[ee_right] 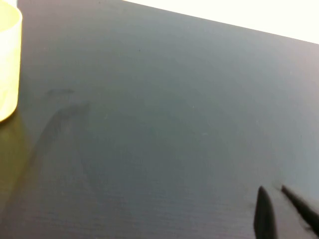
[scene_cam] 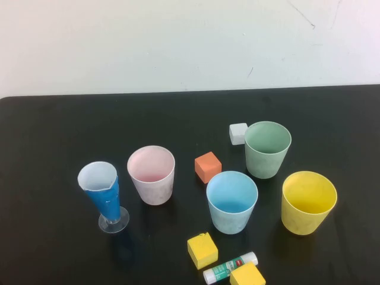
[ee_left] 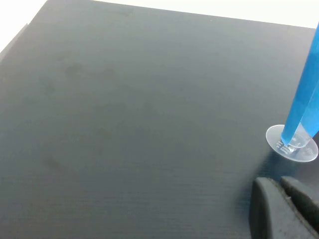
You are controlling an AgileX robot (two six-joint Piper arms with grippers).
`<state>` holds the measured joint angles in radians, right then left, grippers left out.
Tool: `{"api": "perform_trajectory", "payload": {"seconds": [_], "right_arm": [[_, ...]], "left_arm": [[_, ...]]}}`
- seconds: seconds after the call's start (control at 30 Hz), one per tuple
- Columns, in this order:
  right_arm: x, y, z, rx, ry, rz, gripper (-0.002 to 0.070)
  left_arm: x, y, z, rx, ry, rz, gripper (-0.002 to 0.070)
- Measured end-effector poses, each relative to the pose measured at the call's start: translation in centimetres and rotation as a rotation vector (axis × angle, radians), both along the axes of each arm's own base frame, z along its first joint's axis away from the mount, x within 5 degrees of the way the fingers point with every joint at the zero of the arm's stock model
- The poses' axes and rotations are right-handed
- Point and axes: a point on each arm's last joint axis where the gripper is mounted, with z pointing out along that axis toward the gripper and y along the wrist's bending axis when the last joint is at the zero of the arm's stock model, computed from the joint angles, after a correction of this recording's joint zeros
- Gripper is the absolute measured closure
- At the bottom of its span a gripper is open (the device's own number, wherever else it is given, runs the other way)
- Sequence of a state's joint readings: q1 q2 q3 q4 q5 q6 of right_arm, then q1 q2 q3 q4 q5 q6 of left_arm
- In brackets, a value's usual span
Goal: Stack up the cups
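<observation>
Nothing was stacked: pink cup (scene_cam: 152, 174), blue cup (scene_cam: 231, 201), green cup (scene_cam: 267, 148) and yellow cup (scene_cam: 307, 202) stood apart on the worktop (scene_cam: 53, 148). Left tool (ee_left: 285, 199) and right tool (ee_right: 279, 206) waited closed, empty, off to the sides.

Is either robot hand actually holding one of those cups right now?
No. The left end effector is shut on nothing beside the blue-and-white cup; the right end effector is shut over bare table, apart from the yellow cup.

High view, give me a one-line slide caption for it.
Five unstacked cups, pink, blue, green, yellow and blue-and-white, stand upright and apart on a black table among small blocks; neither pincer appears.
</observation>
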<state>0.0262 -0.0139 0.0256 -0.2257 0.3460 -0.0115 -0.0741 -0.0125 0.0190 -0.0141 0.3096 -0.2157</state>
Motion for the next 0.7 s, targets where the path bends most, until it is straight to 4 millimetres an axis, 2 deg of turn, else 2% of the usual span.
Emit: {"api": "perform_trajectory", "payload": {"seconds": [0.7], "right_arm": [[-0.01,-0.11,0.0,0.0,0.0,-0.021,0.0679]], "left_arm": [[0.0,0.0,0.0,0.0,0.0,0.0,0.0677]]}}
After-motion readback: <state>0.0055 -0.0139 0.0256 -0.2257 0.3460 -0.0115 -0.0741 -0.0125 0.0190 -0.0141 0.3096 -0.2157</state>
